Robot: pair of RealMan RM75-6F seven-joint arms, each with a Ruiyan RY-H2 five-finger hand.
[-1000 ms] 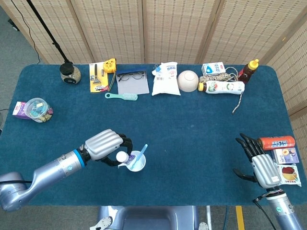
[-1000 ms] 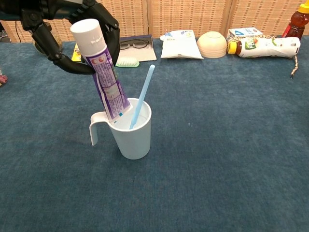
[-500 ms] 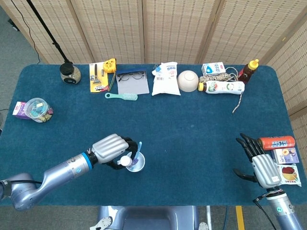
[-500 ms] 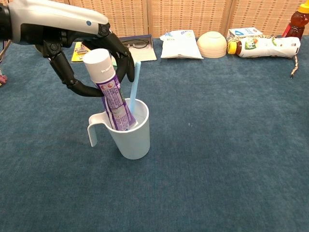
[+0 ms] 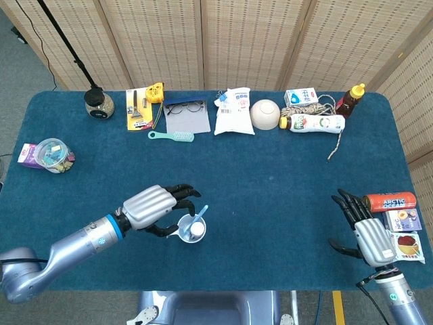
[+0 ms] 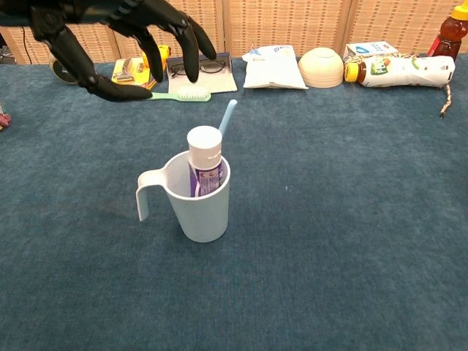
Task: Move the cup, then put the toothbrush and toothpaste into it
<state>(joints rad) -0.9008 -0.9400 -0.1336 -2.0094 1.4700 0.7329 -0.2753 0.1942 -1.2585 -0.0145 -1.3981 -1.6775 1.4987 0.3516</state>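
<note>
White plastic handled cup: upright on blue cloth table, holding purple toothpaste tube and light-blue toothbrush. Probably light, rigid, tippable; grasp by handle. Left hand: spread, empty, above. Right hand: spread, empty, well apart.

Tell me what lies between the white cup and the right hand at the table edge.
Nothing: in the head view, only bare blue tablecloth stretches from the white handled cup, holding the blue toothbrush and purple toothpaste tube, to the right hand.

Bare cloth rings cup; left robot hand above, clutter along far edge.
</note>
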